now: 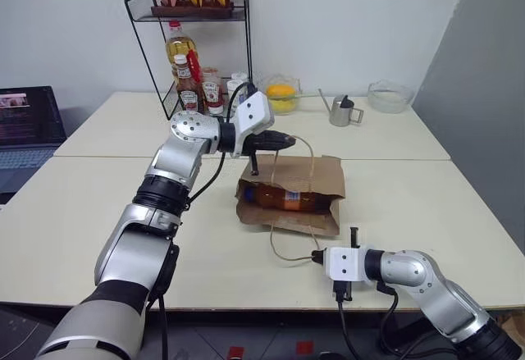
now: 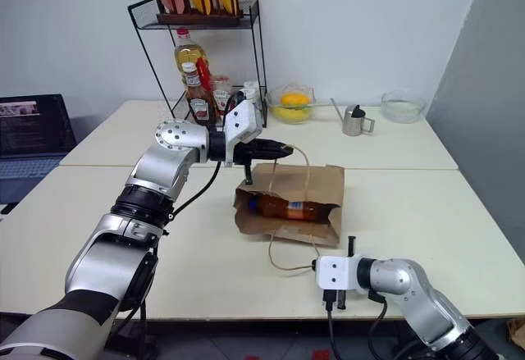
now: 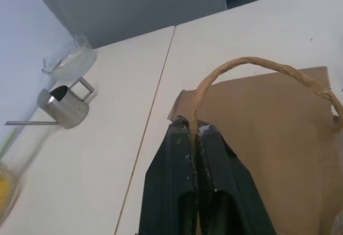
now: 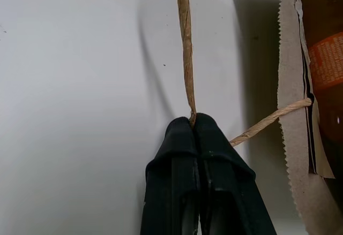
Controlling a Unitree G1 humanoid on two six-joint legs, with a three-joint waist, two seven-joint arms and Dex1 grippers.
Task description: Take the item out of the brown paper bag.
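We see the item [image 1: 289, 197], a brown bottle with a label, lying inside the bag [image 1: 320, 175], visible through its open mouth. The bag lies on its side near the middle of the table [image 1: 90, 212], mouth toward us. Our left gripper [image 1: 289, 139] is pinched tight on the upper handle [image 1: 305, 148] and holds it above the bag; in the left wrist view the cord arches out from between the fingers [image 3: 177, 160]. Our right gripper [image 1: 315, 256] is clamped on the lower handle [image 1: 279, 249], whose loop trails over the table toward its near edge. Behind the bag stand a wire rack [image 1: 197, 15] with bottles [image 1: 187, 81], a bowl of fruit [image 1: 280, 96], a steel pitcher [image 1: 343, 111] and a glass bowl [image 1: 389, 97]. A laptop [image 1: 29, 126] sits on the far left.
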